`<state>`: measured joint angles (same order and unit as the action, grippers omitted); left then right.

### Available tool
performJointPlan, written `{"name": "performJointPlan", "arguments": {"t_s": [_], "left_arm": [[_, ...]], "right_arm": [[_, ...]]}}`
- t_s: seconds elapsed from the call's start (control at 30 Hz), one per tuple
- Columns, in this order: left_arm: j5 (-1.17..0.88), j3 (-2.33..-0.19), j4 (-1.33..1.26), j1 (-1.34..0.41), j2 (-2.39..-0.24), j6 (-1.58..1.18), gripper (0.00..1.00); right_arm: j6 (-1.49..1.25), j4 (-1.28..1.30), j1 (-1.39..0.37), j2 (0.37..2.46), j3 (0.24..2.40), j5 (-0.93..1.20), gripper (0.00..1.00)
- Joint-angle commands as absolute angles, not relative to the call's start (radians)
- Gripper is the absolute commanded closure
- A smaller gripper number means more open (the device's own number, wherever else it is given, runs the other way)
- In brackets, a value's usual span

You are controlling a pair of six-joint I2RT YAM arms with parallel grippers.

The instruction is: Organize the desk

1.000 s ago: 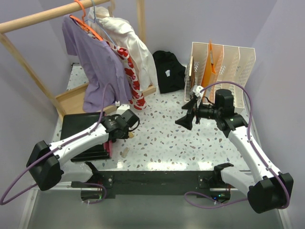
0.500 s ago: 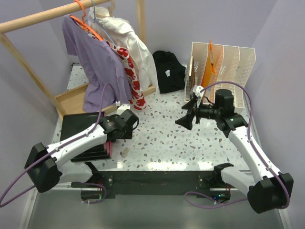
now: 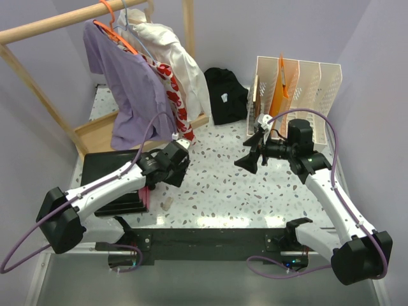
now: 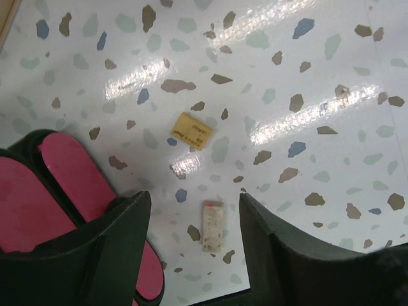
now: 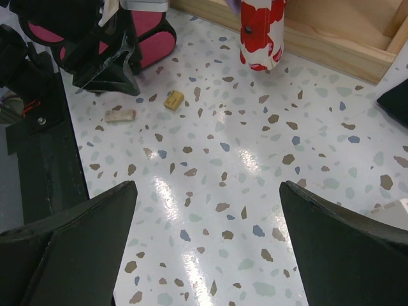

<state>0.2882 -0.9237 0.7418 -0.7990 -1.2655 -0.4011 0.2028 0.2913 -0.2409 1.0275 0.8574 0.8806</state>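
The desk (image 3: 223,185) is white terrazzo. A small yellow block (image 4: 191,131) and a white speckled bar (image 4: 212,226) lie loose on it, apart from each other. My left gripper (image 4: 194,197) hovers open above them; the white bar lies below the gap between its fingers, untouched. From the right wrist I see the same yellow block (image 5: 173,99) and white bar (image 5: 120,115) to the far left. My right gripper (image 5: 207,185) is wide open over bare desk, holding nothing. From above, the left gripper (image 3: 175,171) hides the yellow block; the white bar (image 3: 167,204) shows.
A black case with pink inside (image 4: 64,185) lies just left of the left gripper. A clothes rack with hanging shirts (image 3: 137,76) stands on a wooden tray (image 3: 95,134) at back left. A black garment (image 3: 226,95) and a file organizer (image 3: 299,83) sit at the back.
My left gripper has opened from nearly shut and shifted slightly right over the two small pieces. The right arm has not moved.
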Motion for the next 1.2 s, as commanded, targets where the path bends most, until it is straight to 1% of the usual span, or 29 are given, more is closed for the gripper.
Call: {"name": "performJointPlan", "arguments": {"t_s": [0.0, 0.13, 0.23, 0.3, 0.43, 0.5, 0.6, 0.77, 0.93, 1.17], "left_arm": [[0.213, -1.008, 0.724, -0.796, -1.278, -0.108, 0.37], [0.180, -1.026, 0.778, -0.801, -1.350, 0.085, 0.37], [0.265, -1.060, 0.827, -0.807, -1.400, 0.164, 0.37], [0.285, -1.065, 0.854, -0.807, -1.419, 0.245, 0.37], [0.337, -1.003, 0.868, -0.807, -1.425, 0.389, 0.36], [0.328, -0.965, 0.855, -0.805, -1.413, 0.454, 0.36], [0.316, -0.919, 0.833, -0.805, -1.417, 0.509, 0.34], [0.316, -0.870, 0.802, -0.788, -1.445, 0.518, 0.30], [0.296, -0.865, 0.787, -0.738, -1.439, 0.540, 0.30], [0.288, -0.827, 0.772, -0.721, -1.457, 0.551, 0.28]], "right_arm": [[0.222, 0.282, -0.233, 1.034, 0.859, 0.896, 0.01], [0.222, 0.285, -0.235, 1.040, 0.861, 0.893, 0.01], [0.222, 0.284, -0.235, 1.042, 0.859, 0.888, 0.01], [0.224, 0.285, -0.233, 1.045, 0.859, 0.887, 0.01], [0.224, 0.285, -0.233, 1.049, 0.862, 0.893, 0.01], [0.224, 0.285, -0.233, 1.049, 0.862, 0.896, 0.01], [0.224, 0.285, -0.232, 1.049, 0.862, 0.896, 0.01], [0.222, 0.290, -0.233, 1.039, 0.865, 0.897, 0.01], [0.218, 0.288, -0.235, 1.031, 0.865, 0.911, 0.01], [0.209, 0.287, -0.233, 1.006, 0.865, 0.927, 0.01]]}}
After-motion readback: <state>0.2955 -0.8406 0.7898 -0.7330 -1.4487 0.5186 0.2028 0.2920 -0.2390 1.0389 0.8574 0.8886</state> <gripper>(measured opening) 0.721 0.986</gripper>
